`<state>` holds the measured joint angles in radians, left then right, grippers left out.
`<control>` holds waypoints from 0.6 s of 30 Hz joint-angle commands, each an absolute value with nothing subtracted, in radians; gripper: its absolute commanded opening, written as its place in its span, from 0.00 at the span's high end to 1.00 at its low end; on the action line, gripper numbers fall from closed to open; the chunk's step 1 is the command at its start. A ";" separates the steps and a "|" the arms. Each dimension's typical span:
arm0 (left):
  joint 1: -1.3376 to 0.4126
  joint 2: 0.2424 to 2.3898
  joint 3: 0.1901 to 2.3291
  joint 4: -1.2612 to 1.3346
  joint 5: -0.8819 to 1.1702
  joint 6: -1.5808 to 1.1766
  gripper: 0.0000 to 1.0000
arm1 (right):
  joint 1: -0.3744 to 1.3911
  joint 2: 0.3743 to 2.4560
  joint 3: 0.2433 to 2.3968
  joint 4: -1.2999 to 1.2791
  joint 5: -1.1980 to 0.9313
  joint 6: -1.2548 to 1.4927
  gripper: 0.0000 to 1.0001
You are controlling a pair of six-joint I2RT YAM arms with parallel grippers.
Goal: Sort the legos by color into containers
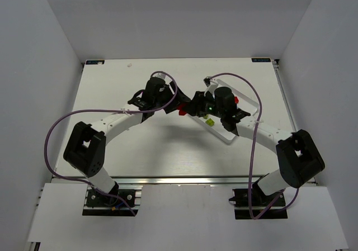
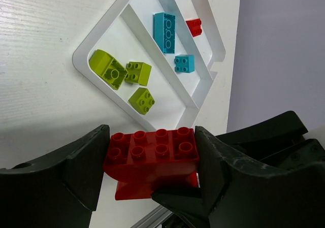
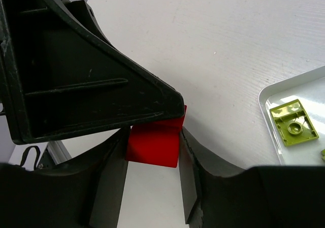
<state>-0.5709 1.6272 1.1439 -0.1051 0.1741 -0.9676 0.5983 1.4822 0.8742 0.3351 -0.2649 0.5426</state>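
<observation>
L gripper (image 2: pixel 152 136) clamped on red brick (image 2: pixel 152 157), above table (image 2: pixel 40 86) just beside tray (image 2: pixel 84 60). R gripper (image 3: pixel 153 136) pinches same brick. Tray compartments: 3 green legos (image 2: pixel 138 71), 2 cyan legos (image 2: pixel 165 32), 1 small red lego (image 2: pixel 194 27).

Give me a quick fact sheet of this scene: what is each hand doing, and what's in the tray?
Left hand: clamped on a large red brick
Right hand: closed on the same brick
Tray, one outer section: three green bricks
Middle section: two blue bricks
Other outer section: one small red brick
</observation>
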 commanded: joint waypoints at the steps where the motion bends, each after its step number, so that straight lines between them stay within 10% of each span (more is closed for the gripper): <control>1: -0.574 1.605 1.186 -0.107 0.152 -0.951 0.78 | 0.598 1.491 0.894 0.336 -0.275 0.531 0.54; 10: -0.574 1.603 1.197 -0.113 0.147 -0.946 0.78 | 0.600 1.500 0.899 0.328 -0.293 0.532 0.43; 18: -0.574 1.600 1.193 -0.107 0.152 -0.945 0.78 | 0.597 1.500 0.891 0.347 -0.291 0.538 0.55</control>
